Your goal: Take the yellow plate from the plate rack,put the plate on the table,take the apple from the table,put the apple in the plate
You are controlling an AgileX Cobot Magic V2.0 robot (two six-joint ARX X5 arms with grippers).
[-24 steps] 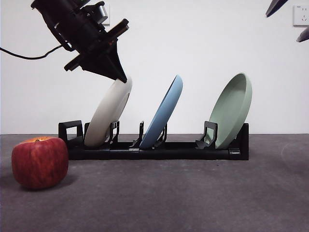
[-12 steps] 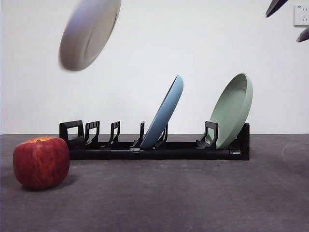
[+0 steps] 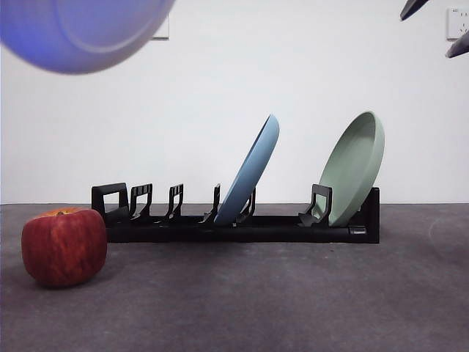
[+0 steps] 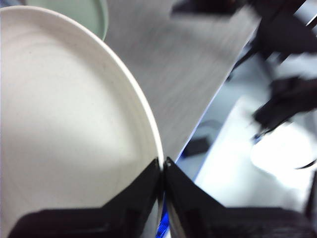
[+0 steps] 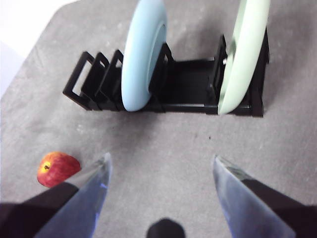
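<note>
The yellow plate [image 3: 80, 33] hangs high at the top left of the front view, blurred and lifted clear of the plate rack [image 3: 242, 227]. In the left wrist view my left gripper [image 4: 162, 161] is shut on the rim of this cream plate [image 4: 64, 129]. The red apple [image 3: 64, 246] sits on the table [image 3: 293, 301] left of the rack's loop end. My right gripper [image 5: 161, 163] is open and empty, high above the table in front of the rack [image 5: 183, 84]. The apple [image 5: 57, 168] also shows in the right wrist view.
A blue plate [image 3: 253, 169] leans in the rack's middle slots and a sage-green plate [image 3: 355, 165] leans at its right end. Both show in the right wrist view, blue [image 5: 143, 54] and green [image 5: 242, 54]. The right gripper's black fingertips [image 3: 412, 8] show at the top right corner.
The yellow plate has been lifted out of the rack's left slots and carried up and to the left. The left arm has left the front view. Apple, rack and other plates stay put.
</note>
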